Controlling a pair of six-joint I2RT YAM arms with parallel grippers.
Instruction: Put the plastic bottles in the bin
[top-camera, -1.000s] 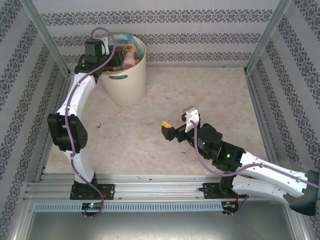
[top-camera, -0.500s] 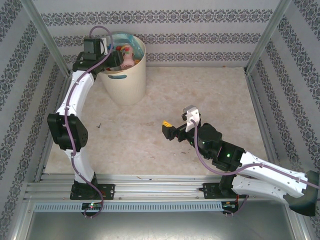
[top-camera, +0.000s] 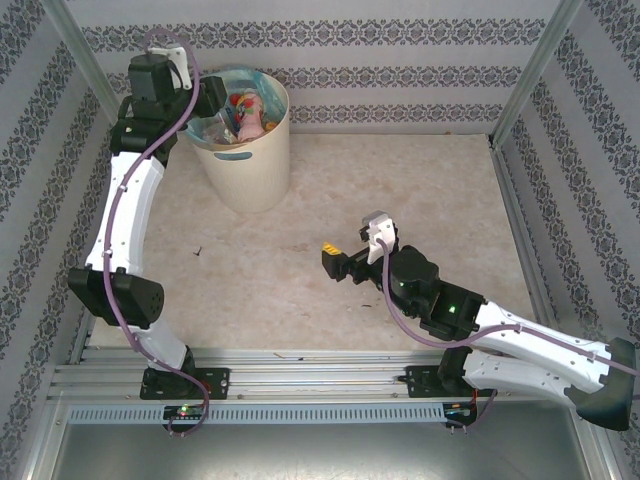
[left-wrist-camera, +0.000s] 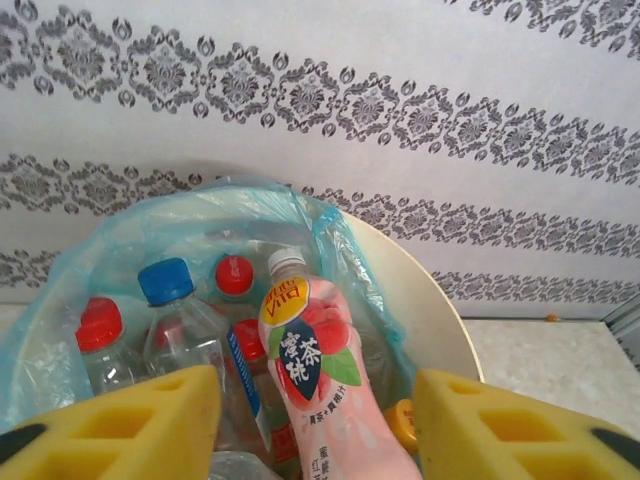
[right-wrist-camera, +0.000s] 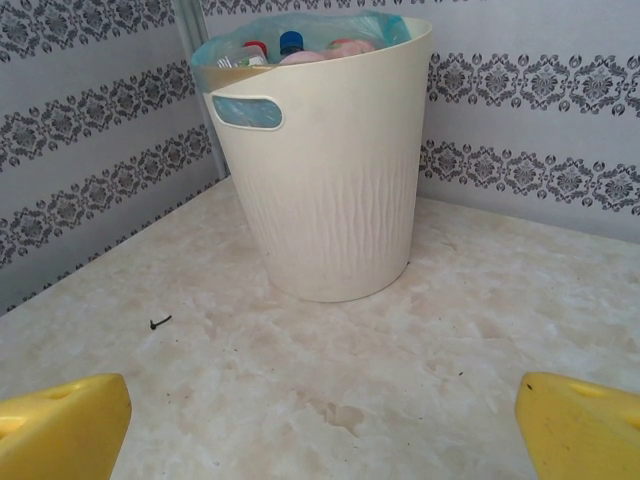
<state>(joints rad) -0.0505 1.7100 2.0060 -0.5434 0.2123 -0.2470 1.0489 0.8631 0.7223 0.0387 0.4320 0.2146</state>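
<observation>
The cream bin (top-camera: 247, 160) stands at the back left of the table, lined with a turquoise bag (left-wrist-camera: 130, 240). Several plastic bottles lie inside it: a pink-labelled bottle (left-wrist-camera: 320, 380) on top, beside clear ones with a blue cap (left-wrist-camera: 165, 280) and red caps (left-wrist-camera: 234, 274). My left gripper (top-camera: 212, 100) hovers over the bin's left rim, open, its yellow pads (left-wrist-camera: 110, 425) on either side of the pink bottle without touching it. My right gripper (top-camera: 335, 262) is well above the table's middle, open and empty, facing the bin (right-wrist-camera: 330, 170), whose rim shows bottle caps (right-wrist-camera: 290, 42).
A small black screw (right-wrist-camera: 159, 322) lies on the marble table (top-camera: 430, 190) left of the right gripper. Patterned walls and metal posts (top-camera: 90, 70) close in the back and sides. The bin sits near the back-left corner.
My left arm has risen and shifted slightly to the left. The pink bottle stays in the bin. My right arm has barely moved.
</observation>
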